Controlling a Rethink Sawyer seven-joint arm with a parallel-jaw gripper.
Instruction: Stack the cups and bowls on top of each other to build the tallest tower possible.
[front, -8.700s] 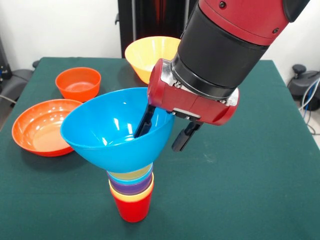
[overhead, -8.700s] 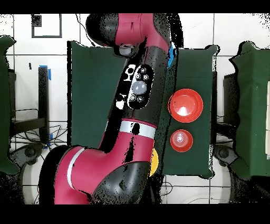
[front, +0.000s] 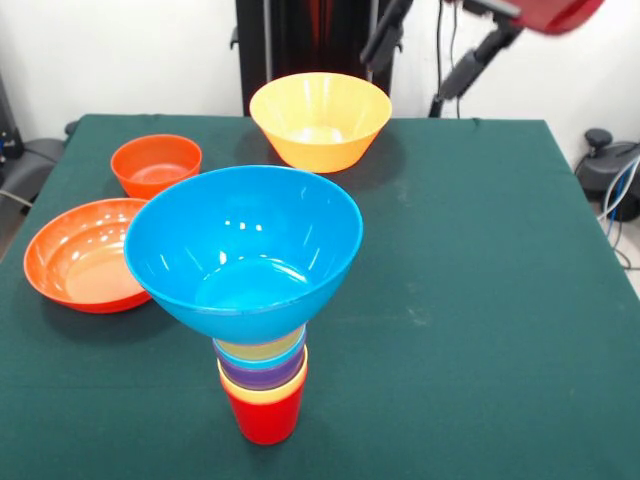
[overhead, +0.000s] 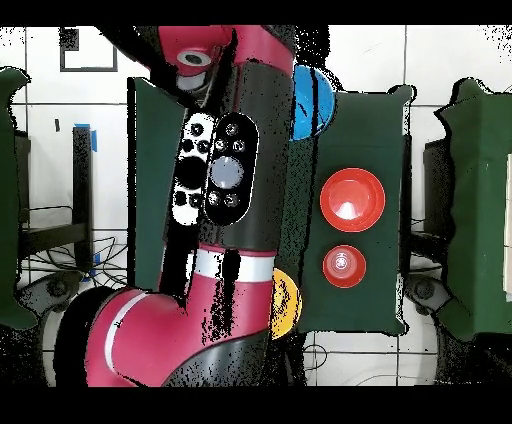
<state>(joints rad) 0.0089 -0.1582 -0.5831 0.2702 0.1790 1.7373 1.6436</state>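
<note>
While hand (front: 432, 52) hangs open (fingers apart) w/ nothing held, blue bowl (front: 243, 250) tops cups (front: 263, 385); no writing legible.

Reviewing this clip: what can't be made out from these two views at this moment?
- Front view: the gripper is cut off by the top edge; its body is missing.
- Overhead view: the arm hides most of the blue bowl and yellow-orange bowl.
- Overhead view: the cups under the blue bowl are hidden.
</note>
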